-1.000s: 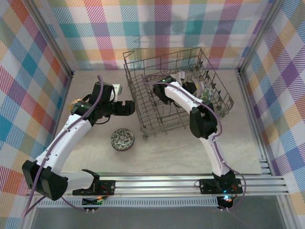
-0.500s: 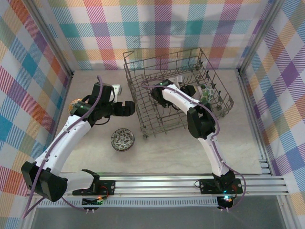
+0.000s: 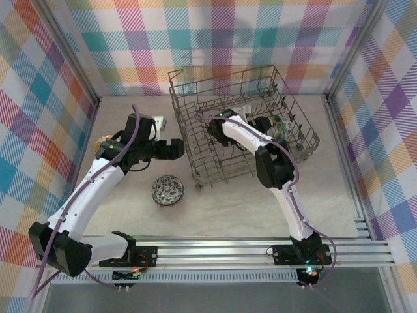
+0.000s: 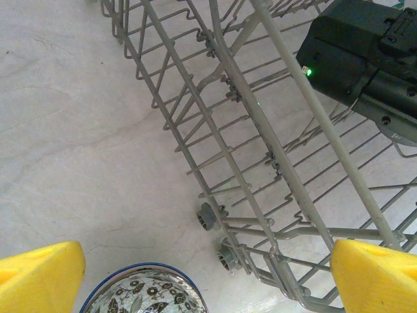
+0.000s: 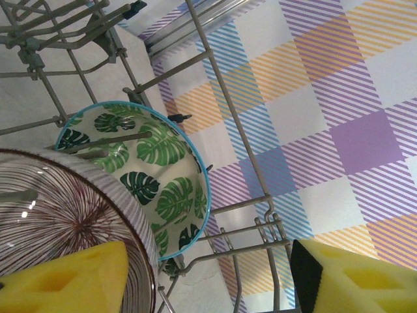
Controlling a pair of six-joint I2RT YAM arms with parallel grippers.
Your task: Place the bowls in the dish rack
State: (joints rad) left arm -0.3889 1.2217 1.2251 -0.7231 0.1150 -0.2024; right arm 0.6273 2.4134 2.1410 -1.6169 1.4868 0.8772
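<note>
Bowls remain to load: from above, a floral bowl [image 3: 167, 190] lies left of the dish rack [image 3: 195, 140]. Left wrist: the left gripper [image 4: 207, 279], jaws wide apart, hovers near it. Right wrist: the right gripper [image 5: 208, 280], jaws apart, should retreat straight, not knocking the racked striped bowl [image 5: 65, 222] and leaf bowl [image 5: 153, 179].

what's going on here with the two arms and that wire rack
Two robot arms are loading bowls into the dish rack. The right gripper is inside the rack with its jaws open, close beside a line-patterned bowl that sits next to a green-leaf bowl. The left gripper hovers open by the rack's left side, above a dark floral bowl on the table, not yet loaded.
</note>
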